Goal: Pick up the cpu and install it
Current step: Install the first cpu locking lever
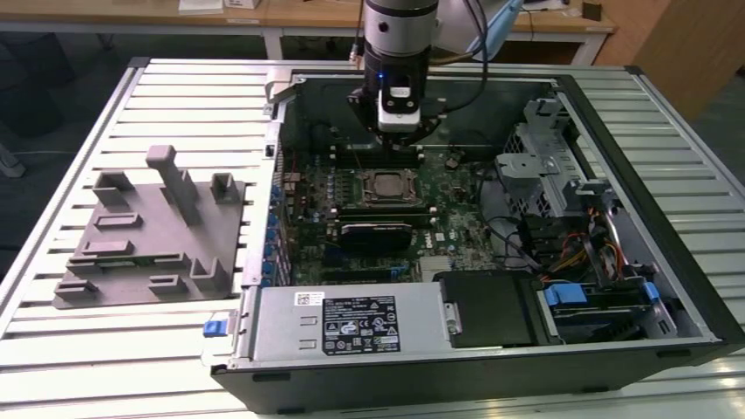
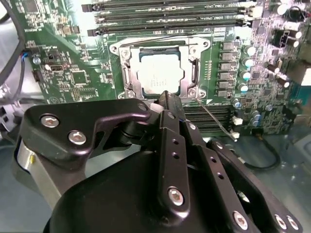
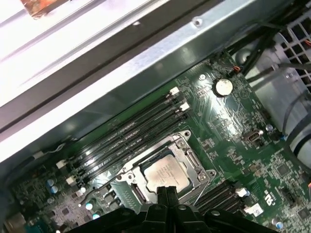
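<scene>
The cpu (image 2: pixel 160 73), a pale silver square chip, lies flat inside the dark socket frame (image 2: pixel 194 73) on the green motherboard. It is also seen in the first wrist view, cpu (image 3: pixel 163 174), and in the exterior view, cpu (image 1: pixel 385 185). My gripper (image 1: pixel 396 144) hangs just above the board inside the open computer case, beside the socket's far edge. Its black fingers are pressed together at the tips, gripper (image 3: pixel 165 192) and gripper (image 2: pixel 167 99), with nothing between them. The fingertips stand over the rim of the cpu, a little apart from it.
A thin metal lever (image 2: pixel 216 119) runs out beside the socket. Memory slots (image 3: pixel 131 133) lie along one side. The case wall (image 1: pixel 270 175), drive cage (image 1: pixel 547 157) and power supply (image 1: pixel 349 319) ring the board. A grey fixture block (image 1: pixel 152 231) stands on the slatted table at the exterior view's left.
</scene>
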Controlling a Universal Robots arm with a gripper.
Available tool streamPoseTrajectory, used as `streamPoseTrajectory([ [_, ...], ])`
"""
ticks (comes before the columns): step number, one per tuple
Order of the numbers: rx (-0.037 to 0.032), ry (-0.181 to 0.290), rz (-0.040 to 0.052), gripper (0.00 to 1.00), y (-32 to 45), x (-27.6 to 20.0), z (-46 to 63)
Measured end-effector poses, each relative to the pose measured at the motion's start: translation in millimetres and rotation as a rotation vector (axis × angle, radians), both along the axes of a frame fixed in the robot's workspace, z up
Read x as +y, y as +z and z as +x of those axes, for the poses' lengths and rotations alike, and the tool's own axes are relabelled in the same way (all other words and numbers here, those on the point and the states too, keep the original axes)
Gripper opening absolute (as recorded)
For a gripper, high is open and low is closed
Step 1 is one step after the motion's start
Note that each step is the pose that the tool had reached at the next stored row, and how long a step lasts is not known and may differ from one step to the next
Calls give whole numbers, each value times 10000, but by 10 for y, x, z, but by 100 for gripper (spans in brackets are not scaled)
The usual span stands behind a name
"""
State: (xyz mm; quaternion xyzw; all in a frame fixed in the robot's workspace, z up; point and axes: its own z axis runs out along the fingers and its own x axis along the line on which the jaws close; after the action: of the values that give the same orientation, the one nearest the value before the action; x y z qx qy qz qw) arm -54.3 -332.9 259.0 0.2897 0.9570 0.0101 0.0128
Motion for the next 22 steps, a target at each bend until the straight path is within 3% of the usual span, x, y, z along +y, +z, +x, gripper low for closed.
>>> streamPoseTrajectory([
  [13,0,1556,0,11,0,0,0],
  [22,0,3123,0,11,-3,0,0],
])
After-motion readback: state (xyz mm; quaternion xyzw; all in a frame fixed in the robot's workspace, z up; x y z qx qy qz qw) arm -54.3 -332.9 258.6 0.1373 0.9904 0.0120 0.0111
